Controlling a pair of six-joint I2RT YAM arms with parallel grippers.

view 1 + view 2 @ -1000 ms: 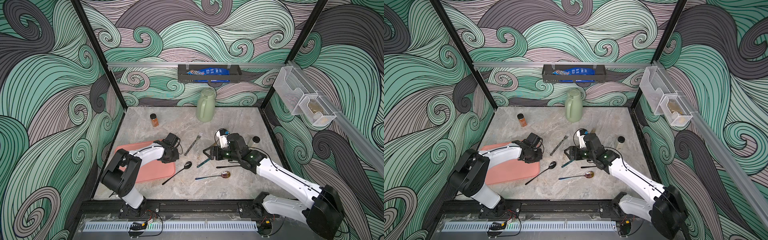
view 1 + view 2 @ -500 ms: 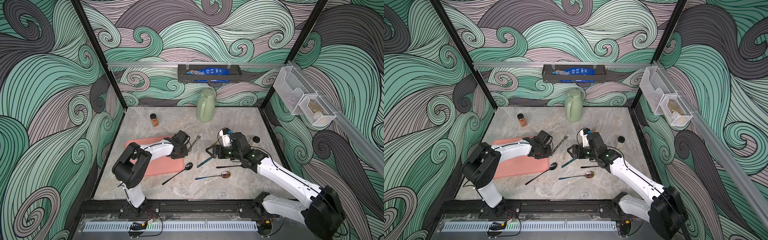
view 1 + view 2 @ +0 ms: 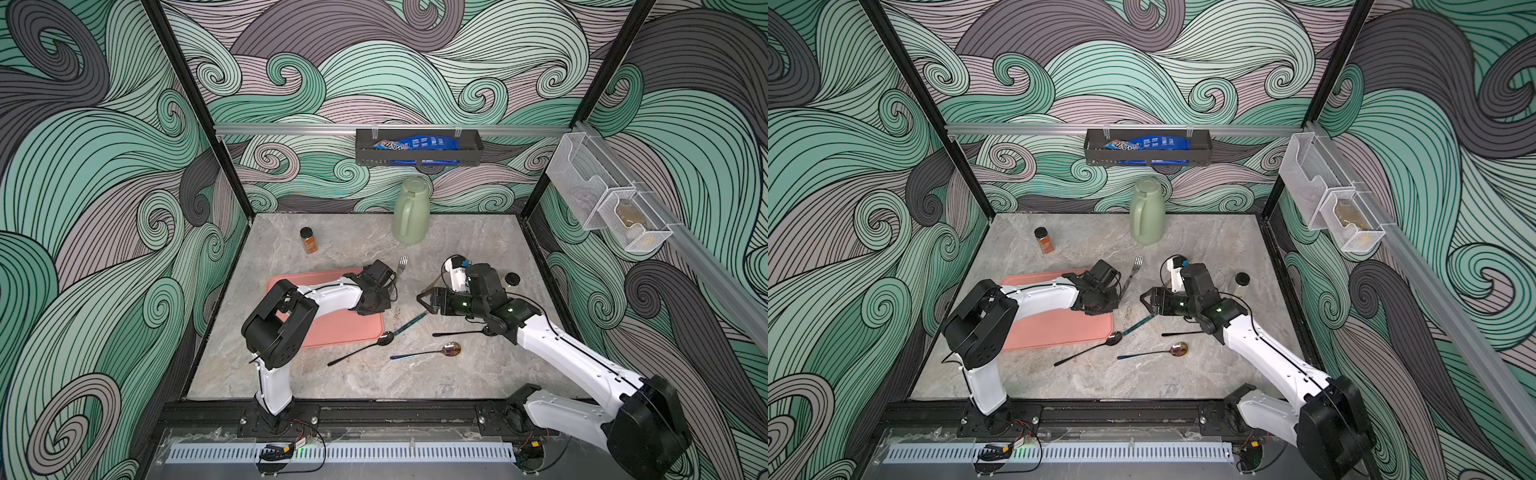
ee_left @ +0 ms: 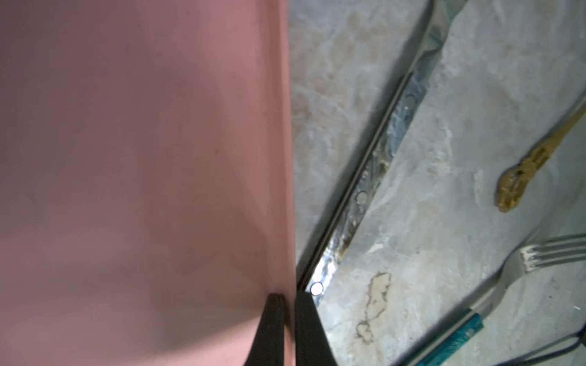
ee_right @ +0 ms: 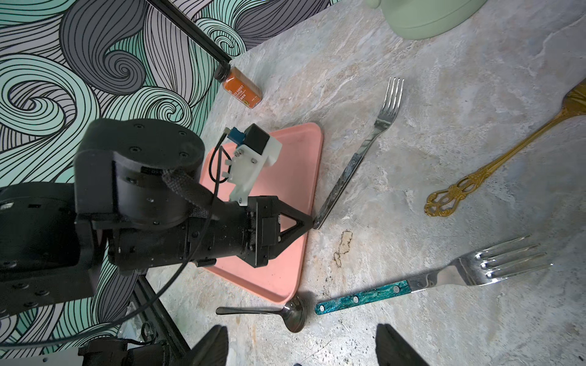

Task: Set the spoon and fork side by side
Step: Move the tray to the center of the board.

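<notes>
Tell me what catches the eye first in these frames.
The left gripper, shut, has its tips at the handle end of the silver fork, right beside the edge of the pink tray. The right gripper hangs open over the teal-handled fork, whose handle end nearly meets the bowl of the dark spoon by the tray's corner.

Left arm [image 3: 332, 293] and right arm [image 3: 561, 353] showing white links, black joints; black cable [image 5: 218, 164] looping behind left claw [image 5: 310, 221]; green light [image 3: 463, 306] glowing behind right claw [image 3: 423, 299].
</notes>
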